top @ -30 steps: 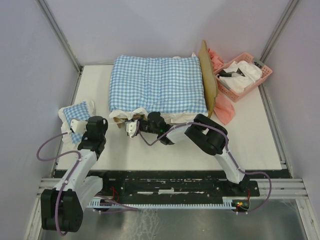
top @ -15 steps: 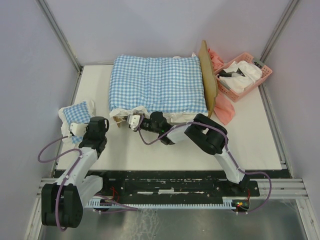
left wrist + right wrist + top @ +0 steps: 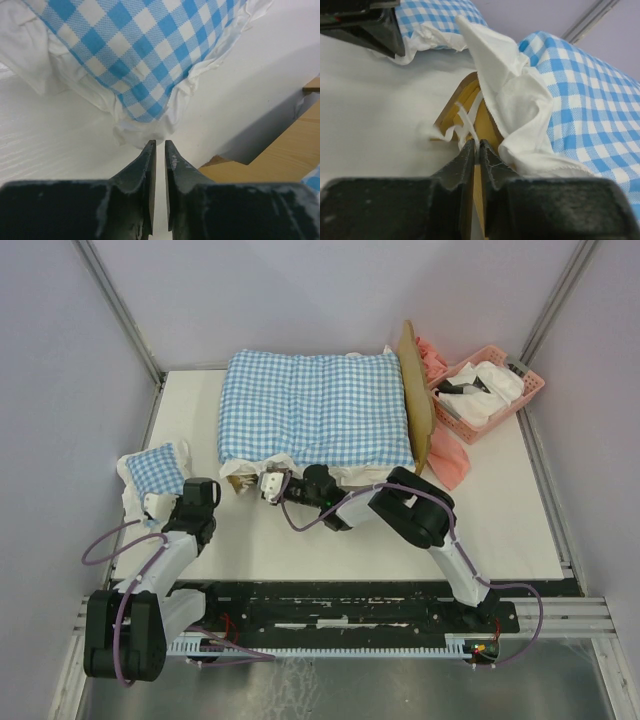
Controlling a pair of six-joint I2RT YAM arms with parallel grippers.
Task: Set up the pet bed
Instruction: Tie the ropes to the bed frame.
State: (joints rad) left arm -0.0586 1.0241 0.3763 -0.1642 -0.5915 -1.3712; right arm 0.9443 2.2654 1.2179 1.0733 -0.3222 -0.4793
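The pet bed stands at the back of the table, its wooden headboard on the right, with a large blue-and-white checked cushion covering it. My right gripper is at the bed's front left corner. In the right wrist view it is shut on a thin white tie from the cushion's frill. A small checked pillow lies at the left. My left gripper sits just short of the pillow's frill. It is shut to a thin slit with nothing in it.
A pink basket holding white items stands at the back right, with pink cloth beside the headboard. Metal frame posts rise at both back corners. A wooden edge of the bed shows right of my left gripper.
My left gripper has drawn back a little from the small pillow toward the near edge. My right gripper has stayed at the bed's front corner.
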